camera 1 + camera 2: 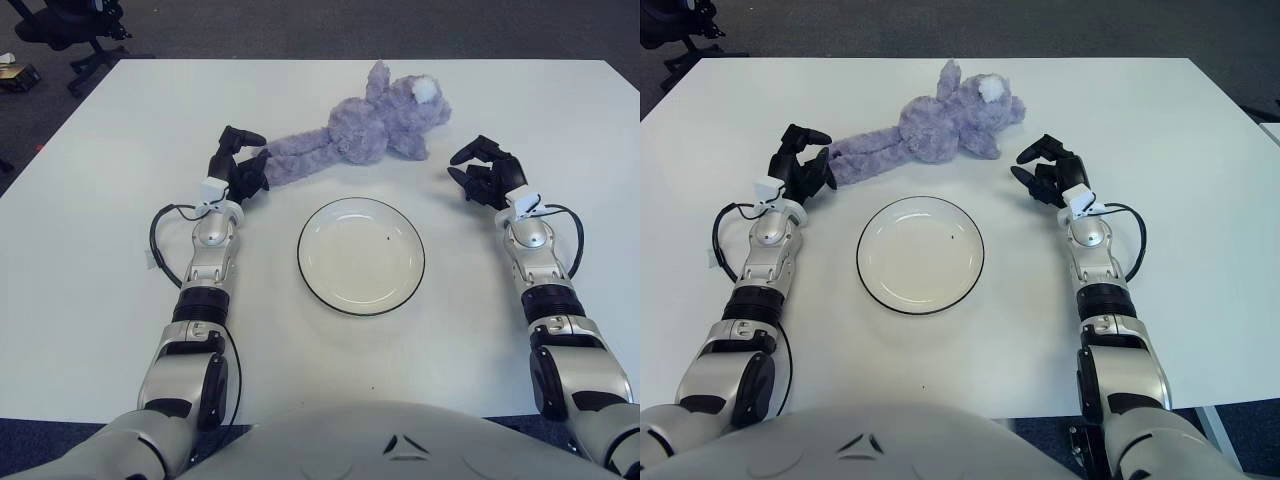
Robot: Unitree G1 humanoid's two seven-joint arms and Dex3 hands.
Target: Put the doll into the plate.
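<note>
The soft purple plush doll [365, 135] lay stretched across the far half of the white table [90, 180], its long axis running from lower left to upper right — legs trailing toward the robot's left, head with its pale muzzle at the right end. It lay just beyond the round white plate with a thin dark rim [361, 256], near it but, as far as could be seen, not touching it, and wholly outside it.

The left hand [238, 168] was at the doll's feet: its dark fingers [243, 135] sat right against the ends of the legs, one finger arched over them, the others curled beside them. Whether they had actually closed on the plush could not be told. The right hand [484, 170] hovered to the right of the doll's head, clearly apart from it, fingers partly curled and holding nothing.

So the left hand was the nearer one, at the doll's thin end, while the bulky body and head lay closer to the right hand. From either hand the plate lay inward and toward the robot — a short carry, in my judgement.

No brand, label or writing could be read on the doll, the plate or the table.
</note>
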